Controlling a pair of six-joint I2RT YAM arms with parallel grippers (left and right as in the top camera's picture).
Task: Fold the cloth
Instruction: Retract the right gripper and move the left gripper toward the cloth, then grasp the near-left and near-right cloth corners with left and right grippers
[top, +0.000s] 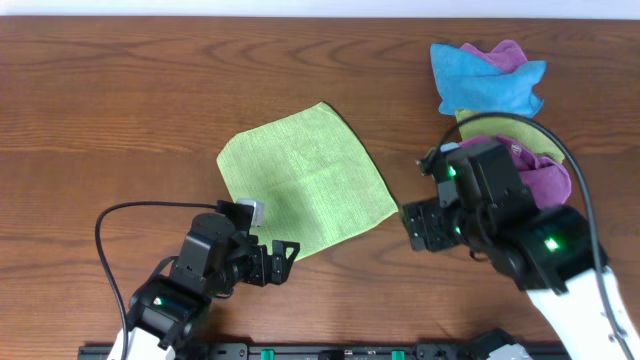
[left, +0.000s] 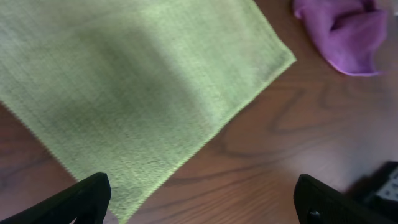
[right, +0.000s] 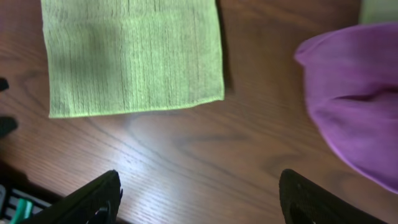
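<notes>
Cloth (top: 305, 180): lime green, fine ribbed weave, square, lying flat and unfolded mid-worktop (top: 120, 110) on dark wood grain. Left pincer (top: 272, 262) is by its near corner, fingers apart. Right pincer (top: 420, 225) is beside its right corner, also apart. Crumpled purple cloth (top: 545, 180) and blue cloth (top: 485, 80) are heaped at right.

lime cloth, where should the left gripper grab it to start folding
Take the cloth by its near corner, the one pointing at the left gripper, coming in low from the robot's side. It lies flat and spread on the table, so only a corner or edge offers something to pinch.
</notes>
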